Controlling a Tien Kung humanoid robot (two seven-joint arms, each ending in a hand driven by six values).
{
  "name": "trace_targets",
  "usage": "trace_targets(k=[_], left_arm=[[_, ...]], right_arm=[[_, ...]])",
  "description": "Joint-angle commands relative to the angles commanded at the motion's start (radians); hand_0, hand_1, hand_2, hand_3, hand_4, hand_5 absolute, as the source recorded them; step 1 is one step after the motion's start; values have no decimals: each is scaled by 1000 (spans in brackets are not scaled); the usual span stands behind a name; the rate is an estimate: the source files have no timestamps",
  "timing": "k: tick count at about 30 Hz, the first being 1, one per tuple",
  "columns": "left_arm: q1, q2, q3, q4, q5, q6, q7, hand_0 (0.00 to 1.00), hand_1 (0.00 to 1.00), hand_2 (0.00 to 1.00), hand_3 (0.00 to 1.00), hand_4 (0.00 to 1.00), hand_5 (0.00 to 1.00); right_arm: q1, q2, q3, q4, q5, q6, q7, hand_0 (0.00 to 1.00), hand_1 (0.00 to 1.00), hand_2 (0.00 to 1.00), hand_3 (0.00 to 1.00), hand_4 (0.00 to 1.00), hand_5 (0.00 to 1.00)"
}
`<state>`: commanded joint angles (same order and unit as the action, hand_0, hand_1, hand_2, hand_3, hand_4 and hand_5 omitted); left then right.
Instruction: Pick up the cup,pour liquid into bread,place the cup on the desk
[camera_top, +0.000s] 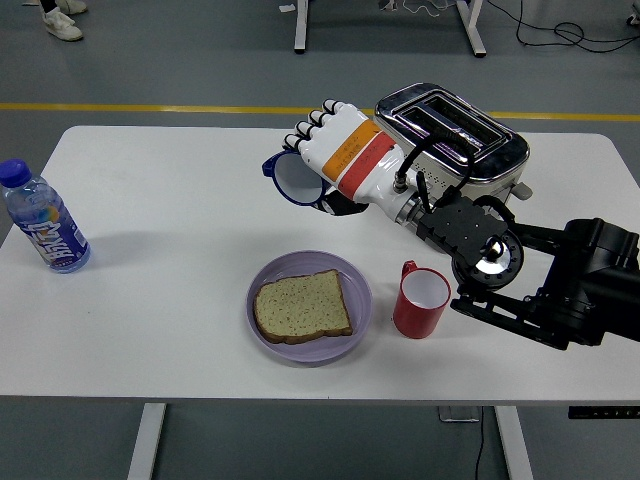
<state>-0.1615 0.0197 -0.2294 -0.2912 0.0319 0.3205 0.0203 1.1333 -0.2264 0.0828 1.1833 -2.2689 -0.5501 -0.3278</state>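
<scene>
I have the right hand (335, 160) clamped on a blue cup (293, 177), fingers wrapped over its top side. The cup is in the air, tipped on its side, white inside facing the camera and down-left. It hangs above the white surface (170, 200), beyond the plate and apart from it, not directly over the bread. No liquid visible coming out.

Landmark is the purple plate (355, 310), near the surface's front edge. One slice of bread (302, 305) lies flat on it. A red mug (421, 300) stands upright just right of the plate, handle toward the back, close to the plate rim; I can't tell if they touch. A chrome toaster (455, 145) sits behind and right of the plate, near the far edge, partly hidden by my forearm. A water bottle (42, 222) with a blue cap stands upright far left of the plate, near the surface's left edge.

My right arm's black joints come in from the right edge, passing above the red mug's right side. Left arm is out of the picture.
</scene>
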Motion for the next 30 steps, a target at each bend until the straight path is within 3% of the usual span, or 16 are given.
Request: trace_targets(k=[7,9,18,22,26,30], left_arm=[[0,0,0,0,2,0,1,687,698,703,558,255,998],[1,0,0,0,3,0,1,687,698,703,558,255,998],[3,-1,-9,1,17,0,5,687,697,703,557,254,998],[5,-1,-13,1,26,0,8,687,697,703,557,254,998],[7,-1,-18,1,34,0,11,686,697,702,557,254,998],[8,-1,-20,1,38,0,12,686,695,702,556,254,998]], right_arm=[[-49,-33,-54,52,9,-95,1,550,323,438,460,719,116],[-66,-46,-68,70,33,-95,2,550,323,438,460,719,116],[-127,-96,119,180,327,-95,160,547,325,438,458,717,113],[-150,-113,199,239,490,-95,193,547,325,438,458,717,113],[-178,-139,276,311,665,-52,202,553,331,439,459,715,114],[-209,-173,351,383,828,8,159,554,333,439,461,712,115]])
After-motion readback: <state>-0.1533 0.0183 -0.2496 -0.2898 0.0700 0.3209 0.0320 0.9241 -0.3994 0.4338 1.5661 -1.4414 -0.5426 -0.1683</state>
